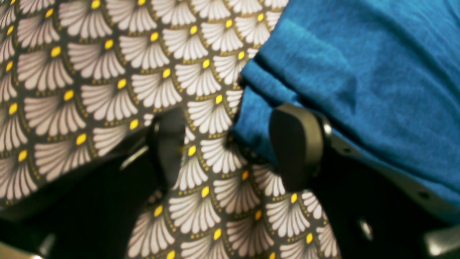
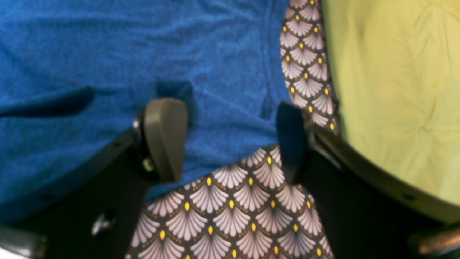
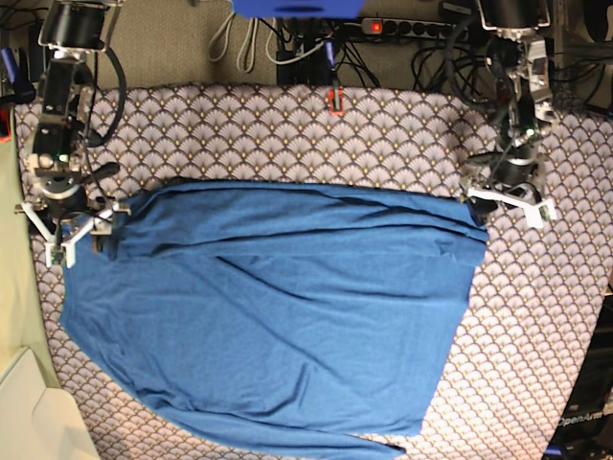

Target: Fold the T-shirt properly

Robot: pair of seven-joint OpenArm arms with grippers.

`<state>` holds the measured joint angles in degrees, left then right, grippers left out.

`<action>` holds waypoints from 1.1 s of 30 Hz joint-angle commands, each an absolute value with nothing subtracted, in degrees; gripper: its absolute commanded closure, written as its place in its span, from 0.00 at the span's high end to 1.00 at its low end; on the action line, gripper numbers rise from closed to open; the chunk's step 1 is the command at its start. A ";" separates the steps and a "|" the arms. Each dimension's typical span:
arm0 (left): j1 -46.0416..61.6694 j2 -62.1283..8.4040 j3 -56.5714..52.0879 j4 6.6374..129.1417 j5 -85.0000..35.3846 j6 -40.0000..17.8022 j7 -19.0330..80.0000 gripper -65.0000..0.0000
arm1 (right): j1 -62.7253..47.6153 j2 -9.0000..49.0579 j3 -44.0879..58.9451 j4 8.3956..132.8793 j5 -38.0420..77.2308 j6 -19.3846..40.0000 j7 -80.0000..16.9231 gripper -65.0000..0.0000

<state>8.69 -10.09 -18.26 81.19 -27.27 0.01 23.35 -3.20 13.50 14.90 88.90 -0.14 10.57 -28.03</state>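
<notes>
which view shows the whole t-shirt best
The base view: the T-shirt lies spread across the tablecloth, most of its edges visible. The left wrist view shows only one bunched corner; the right wrist view only a patch near a seam and edge.

1. My base view is evenly lit from overhead, with soft shadows and no glare.
2. Both wrist views look soft; the fingers (image 1: pixel 296 144) are blurred.
3. The T-shirt (image 2: pixel 107 54) shows knit grain, slightly smeared.
</notes>
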 commanded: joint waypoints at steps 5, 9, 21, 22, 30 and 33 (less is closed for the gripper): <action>6.11 -9.89 -18.07 80.31 -27.56 -0.66 22.29 0.61 | -2.42 14.29 15.08 90.07 -0.04 10.24 -26.77 0.62; 5.41 -9.98 -14.20 79.69 -27.56 -0.57 22.20 0.61 | -2.42 14.29 15.08 90.07 -0.04 10.24 -26.77 0.62; 5.23 -9.89 -13.76 79.60 -27.56 -0.22 22.20 0.61 | -2.24 14.46 15.08 89.89 -0.04 10.24 -26.77 0.62; 5.23 -9.89 -13.76 79.60 -27.56 -0.22 22.11 0.61 | -2.24 14.46 15.08 89.89 -0.04 10.24 -26.77 0.62; 2.86 -9.27 -13.49 77.85 -27.56 -0.22 22.11 0.61 | -2.33 14.20 15.08 89.89 -0.04 10.24 -26.77 0.62; 1.36 -8.31 -13.76 76.53 -27.56 -0.22 22.11 0.61 | -2.33 14.29 15.08 89.89 -0.04 10.24 -26.77 0.62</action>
<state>2.46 -7.81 -13.72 75.79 -27.11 0.21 22.28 -3.07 13.47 14.83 88.88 -0.14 10.57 -28.08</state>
